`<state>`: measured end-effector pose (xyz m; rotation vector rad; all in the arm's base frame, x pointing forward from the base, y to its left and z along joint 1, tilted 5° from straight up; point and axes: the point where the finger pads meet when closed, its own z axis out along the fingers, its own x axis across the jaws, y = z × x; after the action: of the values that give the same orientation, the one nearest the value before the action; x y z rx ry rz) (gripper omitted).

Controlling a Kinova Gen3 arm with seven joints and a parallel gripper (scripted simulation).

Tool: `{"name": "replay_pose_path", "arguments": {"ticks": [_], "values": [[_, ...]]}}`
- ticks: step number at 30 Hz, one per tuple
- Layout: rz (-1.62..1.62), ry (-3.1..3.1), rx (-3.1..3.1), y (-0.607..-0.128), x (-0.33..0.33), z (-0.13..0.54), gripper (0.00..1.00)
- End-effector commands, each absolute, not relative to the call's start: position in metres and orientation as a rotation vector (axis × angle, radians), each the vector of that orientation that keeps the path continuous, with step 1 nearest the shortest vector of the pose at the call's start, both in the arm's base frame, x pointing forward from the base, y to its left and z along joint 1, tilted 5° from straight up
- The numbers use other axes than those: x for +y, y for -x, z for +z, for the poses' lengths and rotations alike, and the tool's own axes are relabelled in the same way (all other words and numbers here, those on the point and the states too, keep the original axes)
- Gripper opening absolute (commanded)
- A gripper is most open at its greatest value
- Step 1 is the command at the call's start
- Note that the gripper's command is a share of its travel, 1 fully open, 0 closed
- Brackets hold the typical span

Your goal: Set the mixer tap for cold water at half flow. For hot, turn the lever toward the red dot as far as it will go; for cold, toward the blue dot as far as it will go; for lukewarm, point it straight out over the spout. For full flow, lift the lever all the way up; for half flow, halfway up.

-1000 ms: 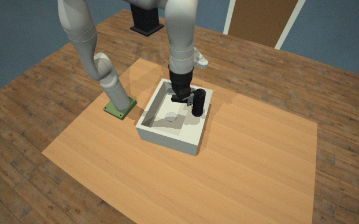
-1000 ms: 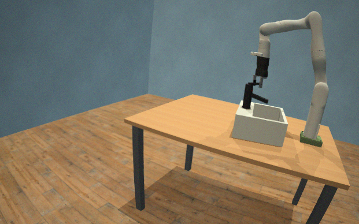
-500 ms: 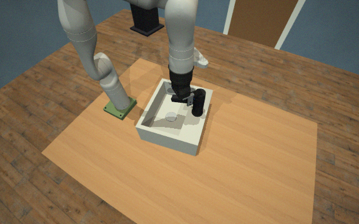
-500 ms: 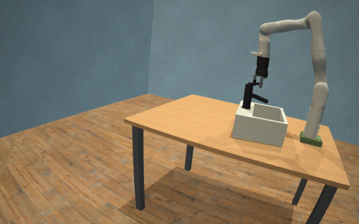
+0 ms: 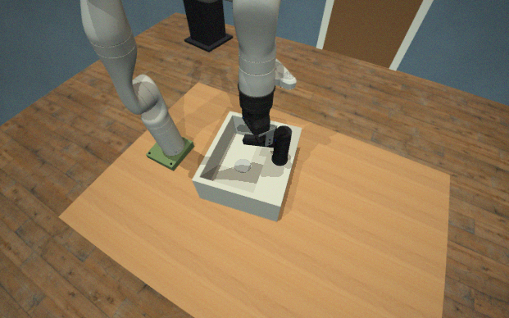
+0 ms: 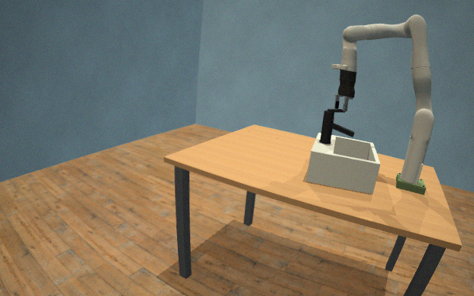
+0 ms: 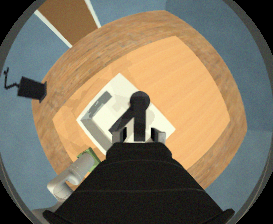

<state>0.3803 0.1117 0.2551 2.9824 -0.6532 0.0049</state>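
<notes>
A black mixer tap (image 5: 281, 145) stands on the right rim of a white basin (image 5: 247, 164) on the table. Its spout (image 6: 343, 130) slopes down over the basin, and its lever (image 6: 334, 111) lies about level at the top, pointing to one side of the spout. No red or blue mark shows on the tap body. My gripper (image 6: 341, 105) points straight down and is open, with its fingertips at the lever's outer end. The wrist view shows the tap (image 7: 137, 112) below my fingers.
My arm's green base plate (image 5: 170, 153) is bolted to the table left of the basin. A round drain (image 5: 243, 165) sits in the basin floor. A black pedestal (image 5: 207, 24) and a brown door (image 5: 371, 29) stand beyond the table.
</notes>
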Motion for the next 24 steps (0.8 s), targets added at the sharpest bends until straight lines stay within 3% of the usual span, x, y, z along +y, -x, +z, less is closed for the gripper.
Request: {"name": "replay_pose_path", "arguments": {"ticks": [1,24], "values": [[0.021,-2.987,-0.655,-0.383,0.113,0.265,1.0],[0.021,-2.987,-0.655,-0.383,0.117,0.303,1.0]]}}
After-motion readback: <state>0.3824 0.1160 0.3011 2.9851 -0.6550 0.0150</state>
